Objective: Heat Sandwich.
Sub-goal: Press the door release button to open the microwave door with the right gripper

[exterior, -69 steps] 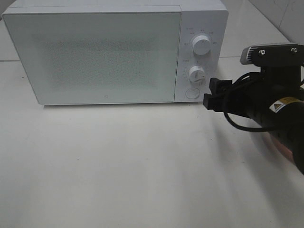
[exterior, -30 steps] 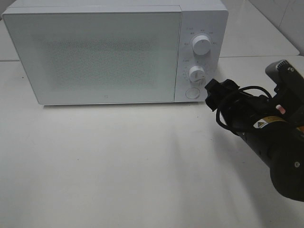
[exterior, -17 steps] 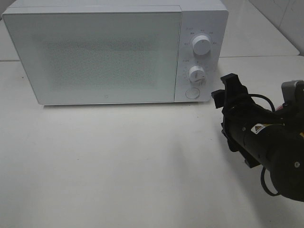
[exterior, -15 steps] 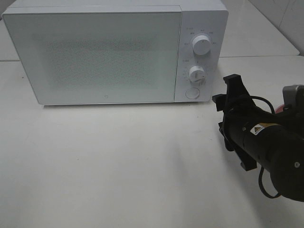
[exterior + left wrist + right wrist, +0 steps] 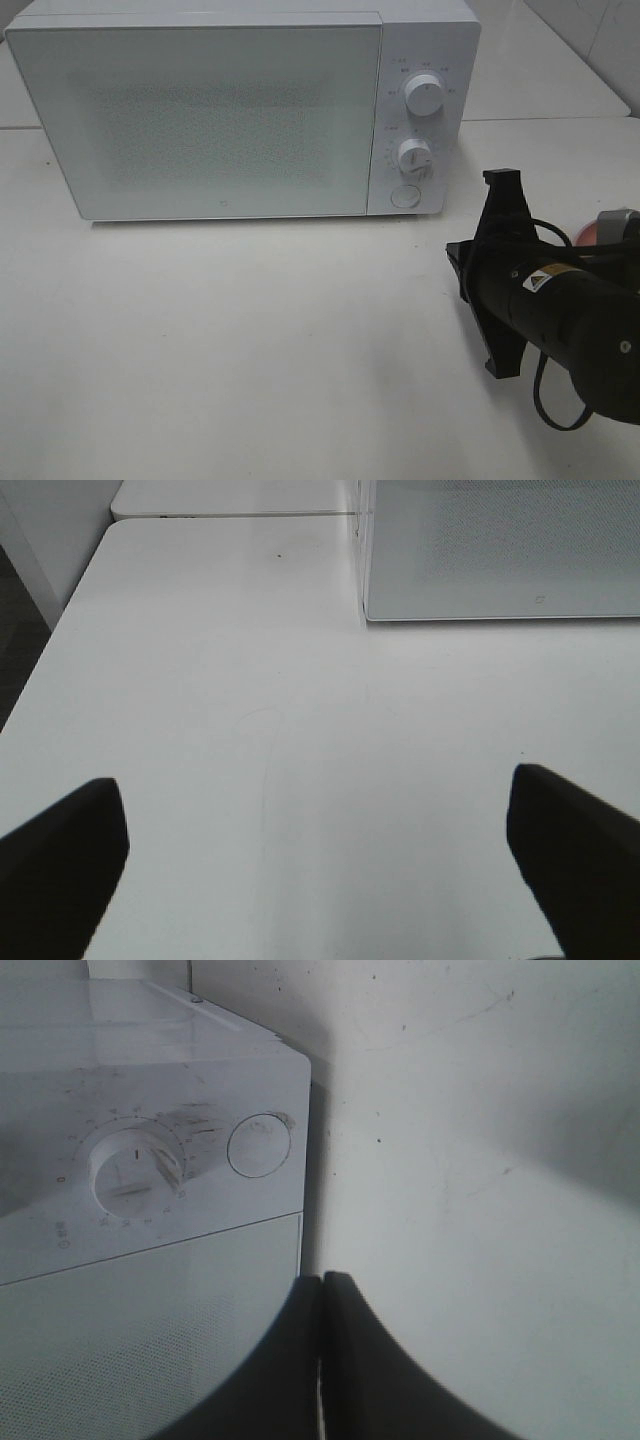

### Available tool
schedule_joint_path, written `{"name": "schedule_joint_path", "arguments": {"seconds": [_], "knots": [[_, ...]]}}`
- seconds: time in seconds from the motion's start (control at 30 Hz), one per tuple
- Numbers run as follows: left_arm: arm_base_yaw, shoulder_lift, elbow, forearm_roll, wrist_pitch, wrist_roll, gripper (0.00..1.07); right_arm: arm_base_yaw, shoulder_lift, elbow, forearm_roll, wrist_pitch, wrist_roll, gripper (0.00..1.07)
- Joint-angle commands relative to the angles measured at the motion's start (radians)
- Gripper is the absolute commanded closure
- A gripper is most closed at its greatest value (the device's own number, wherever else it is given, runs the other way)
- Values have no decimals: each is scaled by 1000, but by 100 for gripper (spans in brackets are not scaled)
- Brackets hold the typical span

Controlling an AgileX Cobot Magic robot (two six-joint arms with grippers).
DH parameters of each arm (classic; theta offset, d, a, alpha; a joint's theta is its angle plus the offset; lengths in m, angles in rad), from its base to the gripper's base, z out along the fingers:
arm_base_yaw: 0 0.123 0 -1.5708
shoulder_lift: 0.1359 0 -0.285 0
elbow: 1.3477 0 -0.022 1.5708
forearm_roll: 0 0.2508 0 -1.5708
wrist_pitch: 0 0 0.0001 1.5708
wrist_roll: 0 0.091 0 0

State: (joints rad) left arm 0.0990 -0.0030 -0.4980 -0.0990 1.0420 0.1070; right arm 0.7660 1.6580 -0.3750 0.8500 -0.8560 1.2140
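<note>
Black fingers (image 5: 345,1360) of right gripper (image 5: 322,1290): pressed flat together, nothing between them. Tips point toward the microwave (image 5: 220,110), apart from it and off its front right corner. The round button (image 5: 259,1145) and lower knob (image 5: 135,1175) lie ahead of the tips. No contact w/ either.

Left gripper (image 5: 315,810): jaws spread wide, empty, hanging over bare table (image 5: 250,680) near the microwave's left front corner.

Door (image 5: 200,120): closed, flush w/ the body.

Sandwich: not visible in any view. Only a sliver of pink plate (image 5: 598,232) shows behind the right arm, at the table's right side. Whether the sandwich sits on it cannot be confirmed.

Assessment: step in hand is prob. the door release, i.e. pushing the round button w/ closed tips. Task looks early, door not yet open.

Recommendations:
- Line tips square on the button's centre, approach straight in.
- Keep clear of the lower knob just above it. A graze could turn the dial.
- Push firm but short. The microwave is light-looking and may slide back.
- Leave room for door swing toward the left gripper.
</note>
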Motion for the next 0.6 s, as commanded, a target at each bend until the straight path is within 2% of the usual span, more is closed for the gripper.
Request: {"name": "schedule_joint_path", "arguments": {"seconds": [0.03,0.23,0.4,0.6], "knots": [[1,-26,1,-6,-4,-4,9,1,-2,1,-12,8,8,107],[1,-26,1,-6,-4,-4,9,-6,-1,1,-12,-2,-4,107],[1,-26,1,-6,-4,-4,9,-69,-1,-5,-83,2,1,107],[1,-26,1,-6,-4,-4,9,-125,38,-64,-170,26,11,107]]}}
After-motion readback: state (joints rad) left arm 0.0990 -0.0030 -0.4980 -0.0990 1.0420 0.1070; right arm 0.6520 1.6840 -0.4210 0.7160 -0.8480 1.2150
